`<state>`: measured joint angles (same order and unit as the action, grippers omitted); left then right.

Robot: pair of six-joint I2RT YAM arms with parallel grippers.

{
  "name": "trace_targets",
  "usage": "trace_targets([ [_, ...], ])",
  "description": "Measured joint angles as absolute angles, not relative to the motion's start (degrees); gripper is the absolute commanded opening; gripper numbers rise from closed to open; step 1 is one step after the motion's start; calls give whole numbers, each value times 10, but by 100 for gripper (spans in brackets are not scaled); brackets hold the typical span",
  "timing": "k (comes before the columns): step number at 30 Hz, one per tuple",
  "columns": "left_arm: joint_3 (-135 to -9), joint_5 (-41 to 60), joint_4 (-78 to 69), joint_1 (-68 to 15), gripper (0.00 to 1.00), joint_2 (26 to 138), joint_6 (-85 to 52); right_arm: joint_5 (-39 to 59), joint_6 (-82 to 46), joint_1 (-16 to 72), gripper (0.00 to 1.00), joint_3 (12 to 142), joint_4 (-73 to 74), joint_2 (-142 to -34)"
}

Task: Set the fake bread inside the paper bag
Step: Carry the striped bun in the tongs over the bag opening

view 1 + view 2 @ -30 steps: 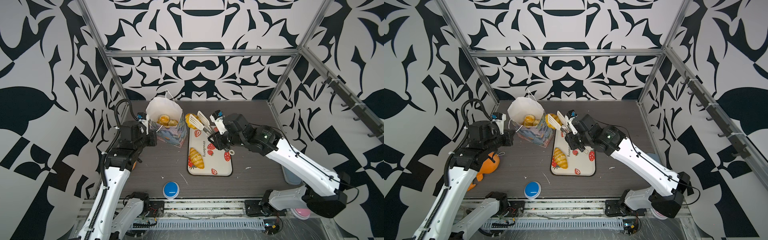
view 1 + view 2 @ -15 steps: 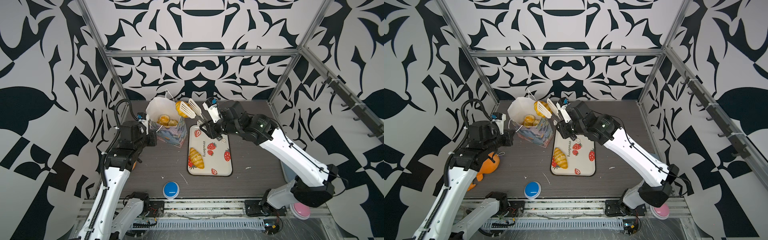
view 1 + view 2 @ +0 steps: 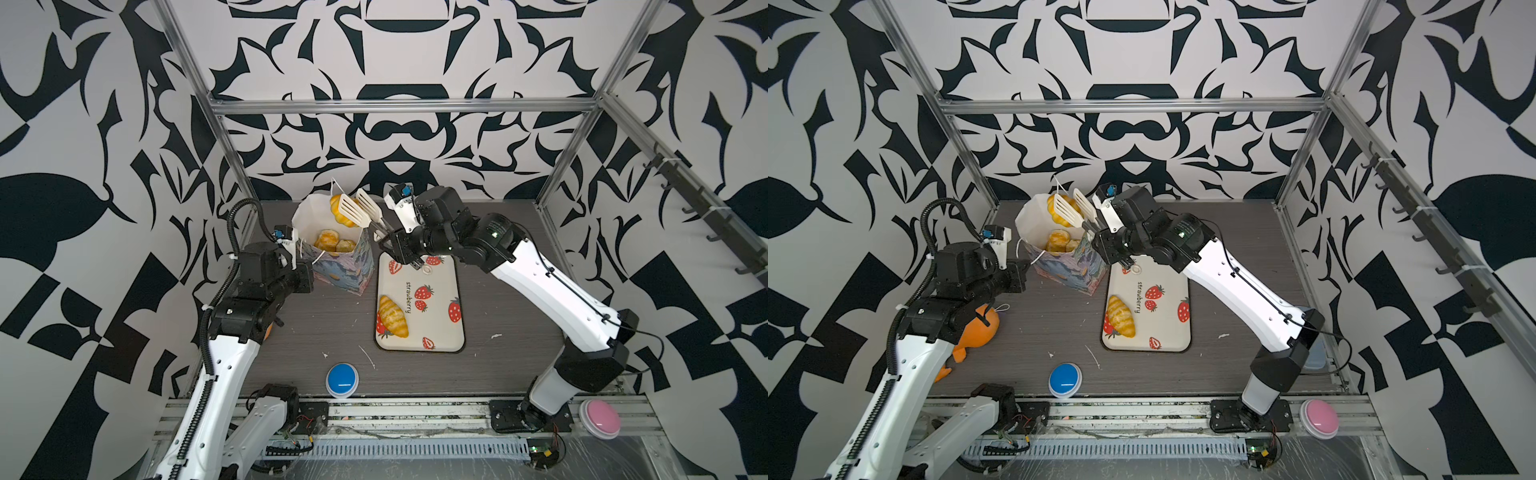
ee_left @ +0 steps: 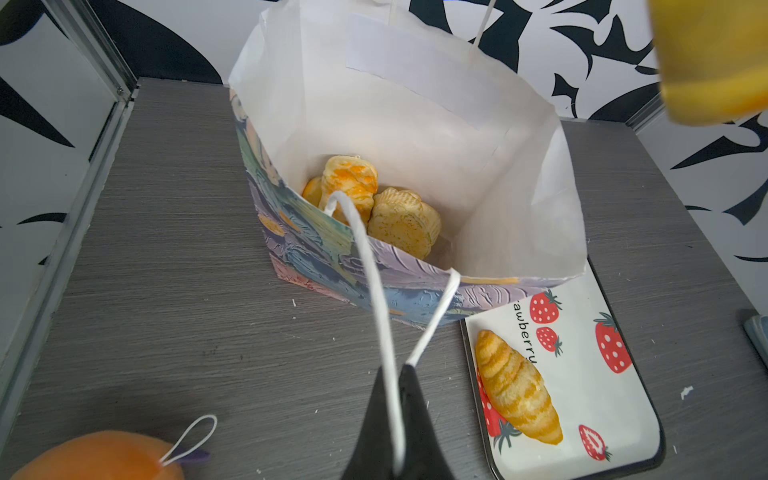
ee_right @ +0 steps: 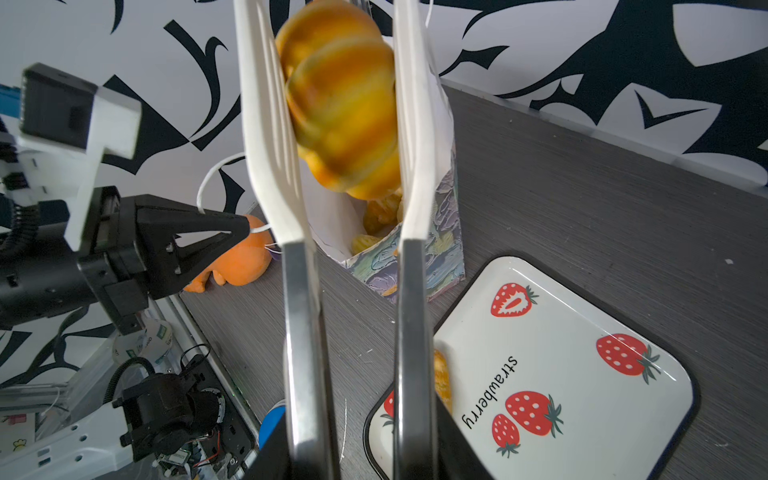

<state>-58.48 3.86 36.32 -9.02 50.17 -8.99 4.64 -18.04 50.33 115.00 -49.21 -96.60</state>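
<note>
Right tool (image 5: 357, 453), partly closed, squeezes tongs (image 5: 270, 145) clamping one ridged pastry (image 5: 345, 116) above the paper bag (image 4: 415, 124). Left tool (image 4: 401, 374), shut, pinches its cord handle (image 4: 374, 270). Left wrist view shows three pastries (image 4: 349, 183) inside, both top views two; one croissant (image 4: 515, 390) lies on the tray (image 4: 590, 395).

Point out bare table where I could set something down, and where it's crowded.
Widest bare patch: the table right of the strawberry tray, though the right arm spans above it. Another: between the paper bag, the tray and the blue button. Crowded: at the bag itself, where the left gripper pinches its handle and the tongs hold bread over its rim.
</note>
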Motion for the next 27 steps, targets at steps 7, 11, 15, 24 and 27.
trace_targets([
  [7,-585,39,363,-90,5,499,-90,63,-187,503,41,1173,-490,-1015],
  [11,-585,39,363,-90,5,499,-90,70,-192,503,40,1181,-495,-1038],
  [15,-585,39,363,-90,5,499,-90,75,-195,503,41,1195,-500,-1058],
  [24,-585,39,363,-90,5,499,-90,80,-204,498,42,1199,-516,-1067],
  [27,-585,38,363,-90,5,499,-90,81,-208,496,45,1199,-516,-1067],
])
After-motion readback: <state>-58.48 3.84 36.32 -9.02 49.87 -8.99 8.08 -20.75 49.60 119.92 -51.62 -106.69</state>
